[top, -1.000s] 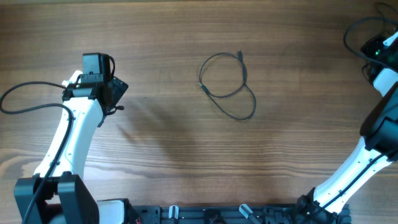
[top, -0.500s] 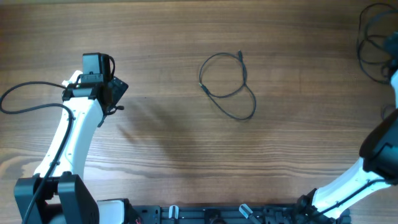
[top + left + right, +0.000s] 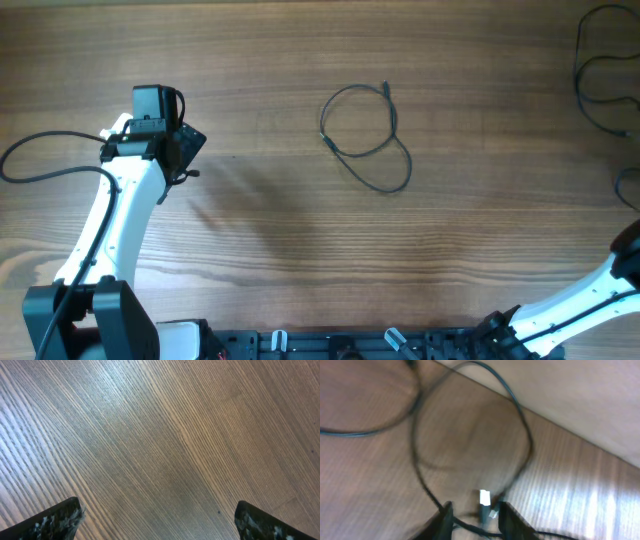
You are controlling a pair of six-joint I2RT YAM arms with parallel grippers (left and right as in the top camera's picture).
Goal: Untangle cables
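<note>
Presently L gripper (image 3: 157, 515) wide apart, nose-down over table (image 3: 165, 420).

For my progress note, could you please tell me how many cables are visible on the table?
2 that I can separate: one loose loop in the middle, and a looped bunch at the far right edge, cut off by the frame, which may hide more.

Brown wooden table (image 3: 300, 260), fine straight grain, glare streaks; paler surface (image 3: 580, 390) beyond its edge
</note>
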